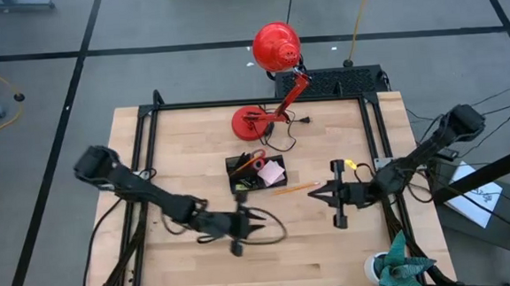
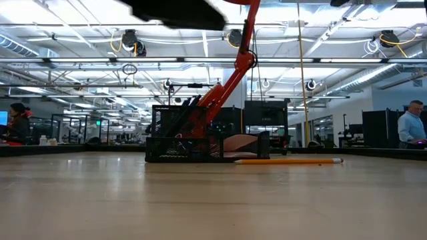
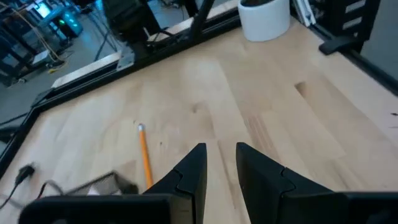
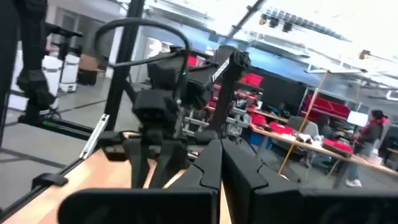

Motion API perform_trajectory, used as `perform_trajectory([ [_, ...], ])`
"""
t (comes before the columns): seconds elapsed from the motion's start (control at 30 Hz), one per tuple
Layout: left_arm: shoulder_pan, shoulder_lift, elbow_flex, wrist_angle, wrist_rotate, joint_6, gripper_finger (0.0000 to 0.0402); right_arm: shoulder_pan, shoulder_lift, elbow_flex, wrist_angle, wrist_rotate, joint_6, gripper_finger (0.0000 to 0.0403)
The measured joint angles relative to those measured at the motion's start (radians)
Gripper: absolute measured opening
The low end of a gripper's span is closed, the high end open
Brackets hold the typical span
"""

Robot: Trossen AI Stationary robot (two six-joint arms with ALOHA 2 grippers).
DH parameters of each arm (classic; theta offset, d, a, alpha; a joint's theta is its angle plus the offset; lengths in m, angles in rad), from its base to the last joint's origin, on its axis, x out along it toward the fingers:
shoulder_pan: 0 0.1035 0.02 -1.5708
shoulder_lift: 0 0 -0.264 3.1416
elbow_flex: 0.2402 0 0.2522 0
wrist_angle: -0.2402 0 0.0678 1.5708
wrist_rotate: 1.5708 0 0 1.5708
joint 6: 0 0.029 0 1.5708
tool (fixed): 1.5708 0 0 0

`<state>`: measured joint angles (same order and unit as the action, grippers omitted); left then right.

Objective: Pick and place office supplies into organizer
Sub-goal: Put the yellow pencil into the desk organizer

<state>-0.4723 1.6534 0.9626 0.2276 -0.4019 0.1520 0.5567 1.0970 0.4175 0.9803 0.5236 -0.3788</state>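
Lying flat beside organizer, orange pencil, long axis crosswise.

No readable writing anywhere

No label, brand, number or sign can be made out on anything; the white sheet beside the bench bears dark marks too small to read.

both end effectors – left, right – empty, fingers nearly together
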Motion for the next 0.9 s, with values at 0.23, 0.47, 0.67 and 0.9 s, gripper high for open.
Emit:
perform_trajectory([
  [0.23, 0.057, 0.268, 0.369, -0.216, -0.024, 0.006, 0.0093, 0.084, -0.127, -0.001, -0.061, -0.001, -0.037, 0.0],
  [0.47, 0.159, 0.452, 0.647, -0.342, -0.044, -0.09, 0.0093, 0.243, -0.205, -0.001, -0.075, -0.004, -0.123, 0.0],
  [0.67, 0.234, 0.56, 0.799, -0.482, 0.013, -0.18, 0.0101, 0.354, -0.296, -0.001, -0.145, 0.001, -0.172, 0.0],
  [0.9, 0.263, 0.641, 0.967, -0.625, 0.087, -0.065, 0.0191, 0.382, -0.332, 0.0, -0.18, 0.053, -0.197, 0.0],
])
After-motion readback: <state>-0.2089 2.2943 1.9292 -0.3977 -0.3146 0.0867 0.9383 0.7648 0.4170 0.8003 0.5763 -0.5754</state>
